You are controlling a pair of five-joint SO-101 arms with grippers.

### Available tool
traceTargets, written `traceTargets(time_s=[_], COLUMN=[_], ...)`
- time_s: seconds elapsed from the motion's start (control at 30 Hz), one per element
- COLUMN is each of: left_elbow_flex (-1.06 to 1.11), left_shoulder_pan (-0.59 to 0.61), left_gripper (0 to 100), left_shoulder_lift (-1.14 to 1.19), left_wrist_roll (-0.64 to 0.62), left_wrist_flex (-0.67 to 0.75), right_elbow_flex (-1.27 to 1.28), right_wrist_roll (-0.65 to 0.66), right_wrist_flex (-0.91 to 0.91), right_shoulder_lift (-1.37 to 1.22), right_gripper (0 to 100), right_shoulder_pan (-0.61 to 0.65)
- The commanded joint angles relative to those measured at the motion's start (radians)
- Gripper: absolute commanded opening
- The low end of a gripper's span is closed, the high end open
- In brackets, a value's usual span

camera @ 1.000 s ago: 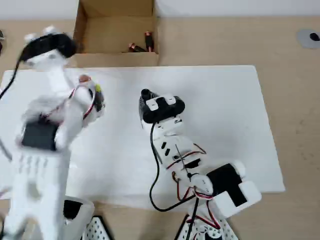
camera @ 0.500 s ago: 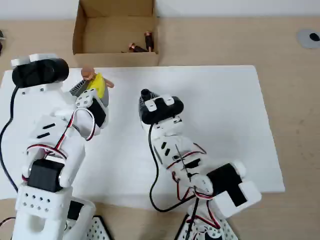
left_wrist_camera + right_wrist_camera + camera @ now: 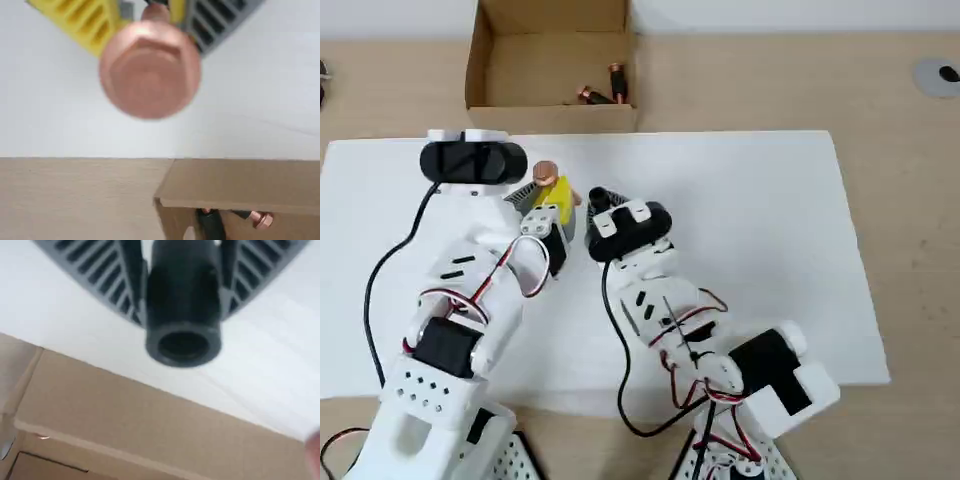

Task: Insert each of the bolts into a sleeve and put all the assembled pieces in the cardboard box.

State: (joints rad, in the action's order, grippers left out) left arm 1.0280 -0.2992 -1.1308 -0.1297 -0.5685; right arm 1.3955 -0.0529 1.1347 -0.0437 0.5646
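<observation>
Since the copper bolt (image 3: 150,75) looks stiff, light & slick, left gripper (image 3: 542,192) clamps its shank under the head, w/ right gripper (image 3: 183,275) pinching the rigid sleeve (image 3: 184,315).

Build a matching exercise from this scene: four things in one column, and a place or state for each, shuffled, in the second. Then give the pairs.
Things
1. bolt
2. sleeve
3. assembled pieces
4. cardboard box

Places or states
A. lying inside the box, near a corner
B. held in the left gripper
C. standing on the bare table, just beyond the white sheet
D. held in the right gripper

Pairs: 1-B, 2-D, 3-A, 4-C
</observation>
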Motion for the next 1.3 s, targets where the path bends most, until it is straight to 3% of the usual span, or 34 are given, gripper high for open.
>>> traceTargets(time_s=[0.0,0.23,0.4,0.67,1.27], left_elbow_flex=[-0.002,-0.018,-0.021,-0.002,-0.009], left_shoulder_pan=[-0.012,-0.011,-0.012,0.000,-0.014], left_gripper=[1,1,1,1,1], left_shoulder_lift=[-0.024,-0.025,-0.025,-0.025,-0.024], left_wrist_roll=[0.081,0.095,0.023,-0.103,-0.104], left_wrist_flex=[0.043,0.054,0.068,0.078,0.063], right_elbow_flex=[0.001,0.002,0.033,0.070,0.071], right_wrist_roll=[0.031,0.035,0.035,0.060,0.060], right_wrist_flex=[0.032,0.032,0.037,0.193,0.250], right_shoulder_lift=[0.053,0.053,0.053,0.053,0.047], right_gripper=[1.0,1.0,1.0,1.0,1.0], right_shoulder_pan=[0.016,0.018,0.061,0.067,0.071])
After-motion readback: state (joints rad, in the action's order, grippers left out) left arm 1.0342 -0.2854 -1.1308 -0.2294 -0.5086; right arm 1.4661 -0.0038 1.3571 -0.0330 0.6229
